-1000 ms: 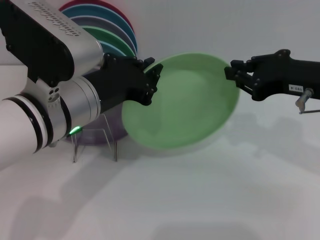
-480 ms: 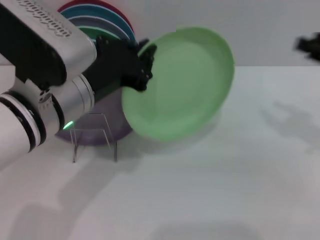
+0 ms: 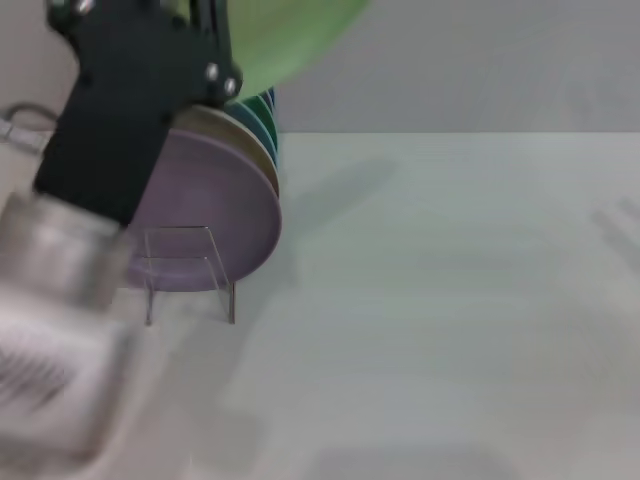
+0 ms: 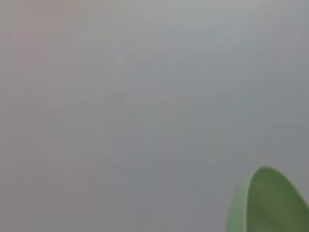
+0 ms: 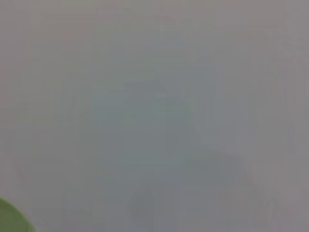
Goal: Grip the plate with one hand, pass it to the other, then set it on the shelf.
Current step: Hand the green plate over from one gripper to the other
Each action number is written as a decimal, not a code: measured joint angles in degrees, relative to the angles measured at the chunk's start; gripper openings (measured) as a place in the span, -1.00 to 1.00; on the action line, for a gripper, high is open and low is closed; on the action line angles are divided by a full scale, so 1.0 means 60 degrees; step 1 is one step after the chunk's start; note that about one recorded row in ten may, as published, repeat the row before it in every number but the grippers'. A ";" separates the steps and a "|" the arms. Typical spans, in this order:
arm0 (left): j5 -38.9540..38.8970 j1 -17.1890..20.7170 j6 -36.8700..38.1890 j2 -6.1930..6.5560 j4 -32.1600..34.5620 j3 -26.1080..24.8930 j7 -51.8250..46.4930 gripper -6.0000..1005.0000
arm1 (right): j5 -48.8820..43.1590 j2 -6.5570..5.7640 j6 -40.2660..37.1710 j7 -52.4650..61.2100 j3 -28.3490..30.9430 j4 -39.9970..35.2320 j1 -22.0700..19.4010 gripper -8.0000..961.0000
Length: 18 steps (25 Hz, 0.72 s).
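my left gripper (image 3: pixel 205 40) sits high over the counter's (image 3: pixel 450 300) far left corner, clamped on the plate (image 3: pixel 285 35) by its rim, i judge to clear the stack before lowering. only the plate's lower edge shows at the top of the head view. below it the purple plate (image 3: pixel 215 200) leans in the shelf (image 3: pixel 185 270) with darker ones behind (the slot looks crowded). my right gripper is out of sight. no writing is readable.
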 joint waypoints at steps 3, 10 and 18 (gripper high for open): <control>0.1205 -0.0143 0.2107 0.0216 0.1520 -0.0536 -0.2521 -0.83 | -0.0015 -0.0012 0.0020 -0.0213 -0.0011 -0.0069 0.0071 0.27; 0.1288 -0.1639 0.5261 0.0044 0.6272 -0.2469 -0.5844 -0.83 | 0.0111 0.0035 0.0590 -0.2341 -0.0063 -0.0750 0.0245 0.27; 0.1282 -0.4055 0.7919 0.0617 1.1513 -0.2178 -0.7655 -0.83 | 0.0361 0.0037 0.0781 -0.3292 0.0041 -0.1616 0.0387 0.26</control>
